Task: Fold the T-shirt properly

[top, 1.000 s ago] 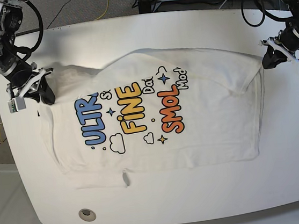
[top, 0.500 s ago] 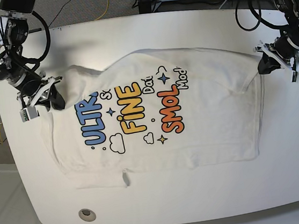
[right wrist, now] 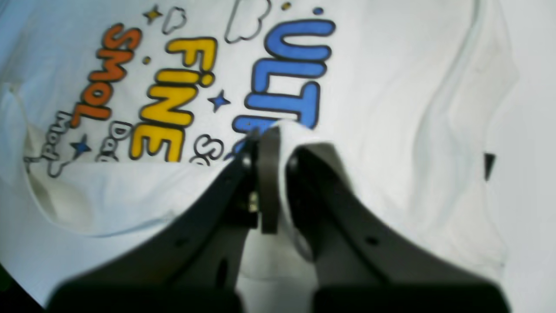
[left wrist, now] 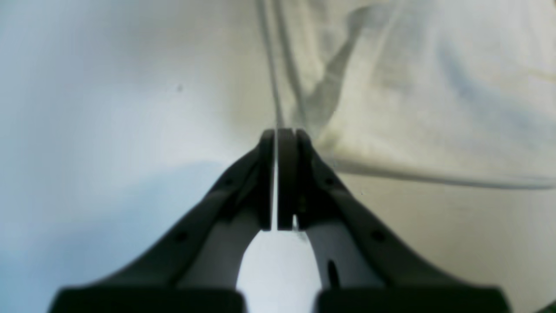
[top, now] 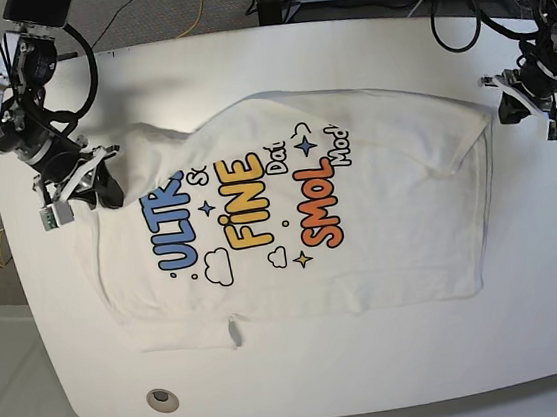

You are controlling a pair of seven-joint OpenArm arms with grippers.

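At nine o'clock the right gripper point(top: 103, 184) clenches a fold of the T-shirt point(top: 379, 207), spread mid-table; at three o'clock the left gripper point(top: 521, 106) sits closed, apparently empty; folding seems underway; next, carry cloth inward.

T-shirt point(left wrist: 425, 108) blurred, print half-covered (fold)

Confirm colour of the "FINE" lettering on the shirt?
Yellow with dark outline, on the white T-shirt; the "FINE" lettering shows best in the right wrist view.

white table point(top: 527, 271) | two round holes near front edge point(top: 161, 399) | cables point(top: 197, 6) behind
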